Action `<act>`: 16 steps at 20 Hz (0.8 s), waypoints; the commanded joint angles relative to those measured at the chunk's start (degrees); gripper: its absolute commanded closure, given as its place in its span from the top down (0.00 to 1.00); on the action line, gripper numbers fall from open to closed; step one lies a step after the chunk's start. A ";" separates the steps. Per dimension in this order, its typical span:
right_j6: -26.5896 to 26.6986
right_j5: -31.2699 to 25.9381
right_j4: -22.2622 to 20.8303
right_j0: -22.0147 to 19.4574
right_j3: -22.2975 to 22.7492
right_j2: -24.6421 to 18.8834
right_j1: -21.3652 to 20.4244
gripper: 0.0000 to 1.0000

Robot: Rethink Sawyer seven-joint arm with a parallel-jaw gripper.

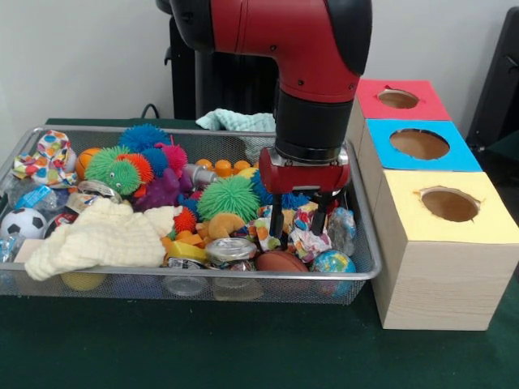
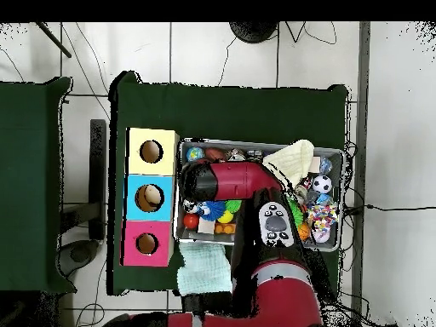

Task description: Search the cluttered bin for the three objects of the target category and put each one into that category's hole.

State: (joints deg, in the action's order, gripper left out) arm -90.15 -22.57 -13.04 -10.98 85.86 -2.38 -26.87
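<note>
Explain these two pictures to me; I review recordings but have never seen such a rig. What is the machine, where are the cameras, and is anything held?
The red and black machine is a robot arm. One picture is taken across the table, facing it; the other looks straight down from above.

On the green table sits a wire mesh bin full of clutter: spiky rubber balls such as a green one, a small soccer ball, a cream cloth, crushed cans and a tiny globe ball.

Beside the bin stand three wooden boxes with round holes, topped red, blue and yellow.

The gripper is lowered into the clutter, fingers apart. I cannot see that it holds anything.
</note>
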 commanded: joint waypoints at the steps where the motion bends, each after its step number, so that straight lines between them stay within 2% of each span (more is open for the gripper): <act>1: -7.77 2.29 2.22 -2.72 3.10 -5.66 3.25 1.00; 11: -7.29 1.72 2.48 -3.36 4.64 -6.75 3.02 1.00; 13: -5.62 -1.06 3.35 -4.80 5.10 -8.49 3.33 1.00; 14: -4.79 -2.45 3.79 -5.52 5.33 -9.36 3.49 0.00; 16: -3.88 -5.06 5.08 -6.81 5.99 -11.27 3.97 0.00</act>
State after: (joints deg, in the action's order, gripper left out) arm -90.15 -22.56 -11.27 -14.30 87.15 -5.41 -26.38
